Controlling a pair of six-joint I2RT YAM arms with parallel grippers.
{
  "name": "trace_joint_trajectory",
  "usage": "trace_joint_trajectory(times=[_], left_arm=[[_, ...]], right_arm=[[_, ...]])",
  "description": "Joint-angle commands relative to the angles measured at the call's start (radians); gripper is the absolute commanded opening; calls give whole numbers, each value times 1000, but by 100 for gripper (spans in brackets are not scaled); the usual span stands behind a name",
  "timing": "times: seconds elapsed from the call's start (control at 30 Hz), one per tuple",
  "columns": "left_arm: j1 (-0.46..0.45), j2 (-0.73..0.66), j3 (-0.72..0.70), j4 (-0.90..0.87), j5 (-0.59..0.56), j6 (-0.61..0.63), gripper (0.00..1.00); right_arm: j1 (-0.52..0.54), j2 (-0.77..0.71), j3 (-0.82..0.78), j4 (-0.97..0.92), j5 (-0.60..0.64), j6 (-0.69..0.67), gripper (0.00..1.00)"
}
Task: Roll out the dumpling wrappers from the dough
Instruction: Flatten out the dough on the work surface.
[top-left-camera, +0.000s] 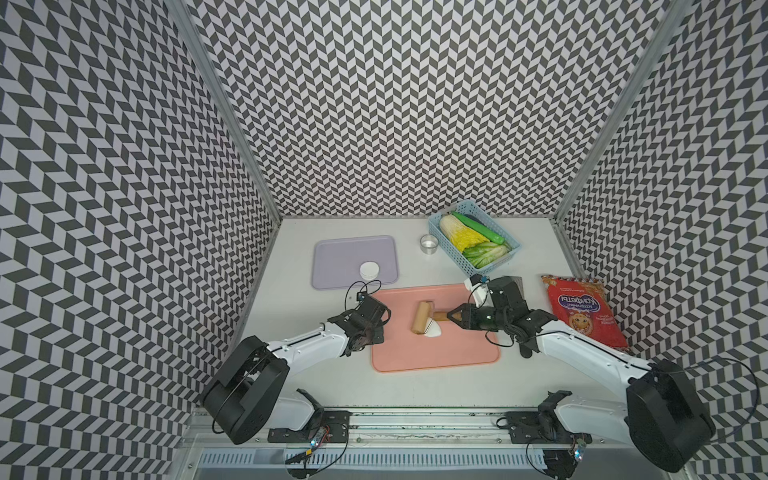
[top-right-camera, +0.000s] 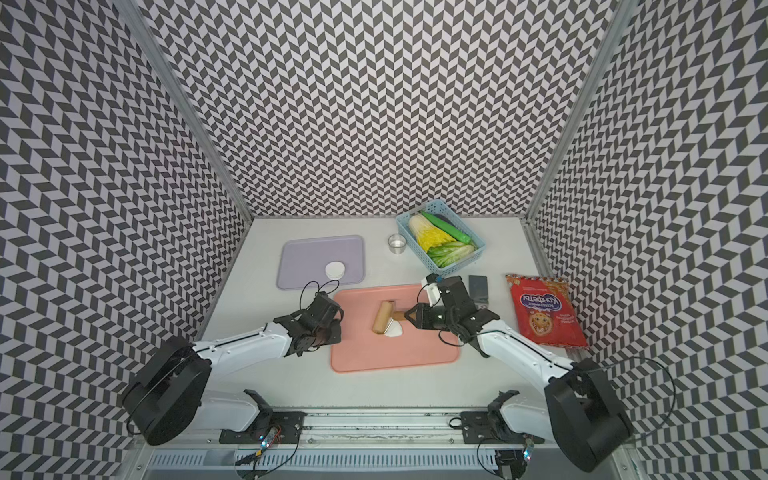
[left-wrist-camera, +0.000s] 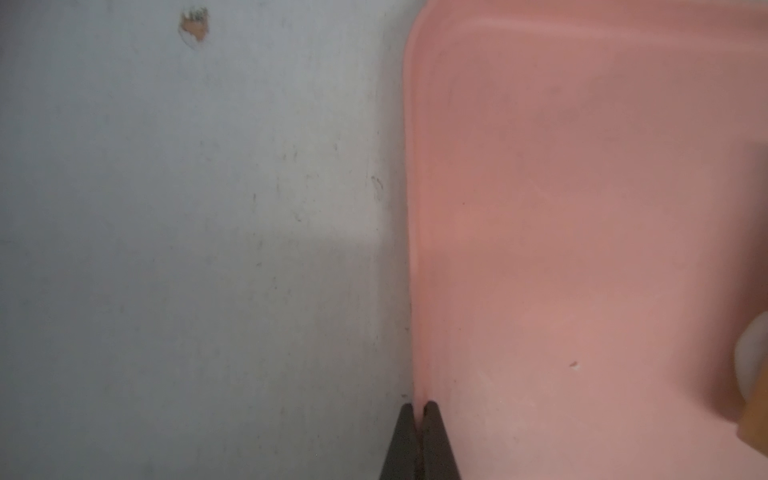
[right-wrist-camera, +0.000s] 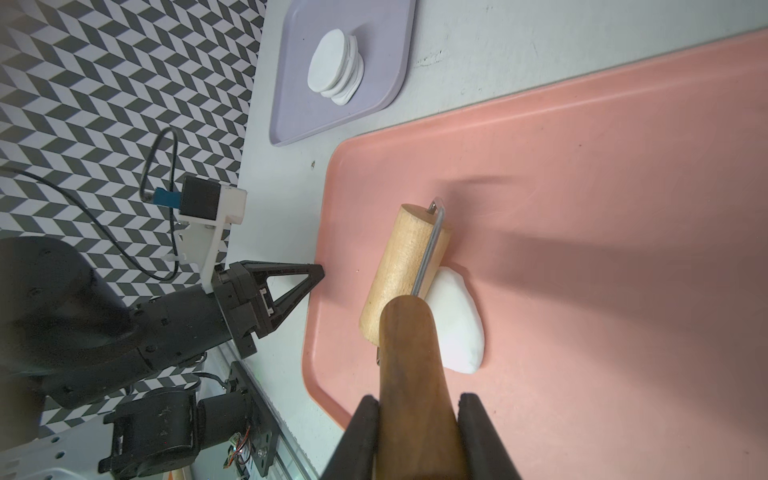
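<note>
Dough (right-wrist-camera: 457, 324), smooth white lump, touches roller (right-wrist-camera: 403, 266) gripped by right hand (right-wrist-camera: 417, 411); left hand (left-wrist-camera: 419, 409) closed.

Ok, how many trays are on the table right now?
2. The purple tray sits far left with the dumpling wrappers; the pink tray lies nearer, holding the dough.

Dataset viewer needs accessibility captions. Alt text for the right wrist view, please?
The right gripper clamps the dark handle of a wooden roller whose barrel rests on a pink tray against a lump of white dough. The shut left gripper points at that tray's edge; farther off, a lavender tray holds a stack of round dumpling wrappers.
</note>
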Motion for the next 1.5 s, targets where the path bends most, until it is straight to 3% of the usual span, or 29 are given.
trace_joint_trajectory(times=[0.0, 0.17, 0.27, 0.63, 0.83, 1.0, 1.13, 1.27, 1.47], left_arm=[[-14, 1, 13, -33, 6, 23, 0], [-12, -10, 1, -28, 2, 18, 0], [-12, -5, 1, -25, 4, 16, 0], [-17, 6, 9, -16, 21, 16, 0], [-17, 3, 8, -19, 20, 17, 0], [-17, -2, 3, -20, 15, 16, 0], [-16, 1, 2, -16, 15, 16, 0], [-17, 7, 6, -15, 20, 14, 0], [-18, 11, 9, -8, 29, 14, 0]], right_arm=[[-5, -4, -29, -194, 146, 7, 0], [-45, -119, 18, -335, 214, -8, 0], [-48, -137, 23, -380, 180, -36, 0], [-40, 16, -40, -220, 144, 5, 0], [-42, 0, -64, -156, 148, 39, 0], [-54, -118, -38, -217, 204, 82, 0], [-87, -155, -27, -299, 147, 58, 0], [-91, -120, 2, -380, 97, 10, 0], [-90, -44, -42, -297, 92, 36, 0]])
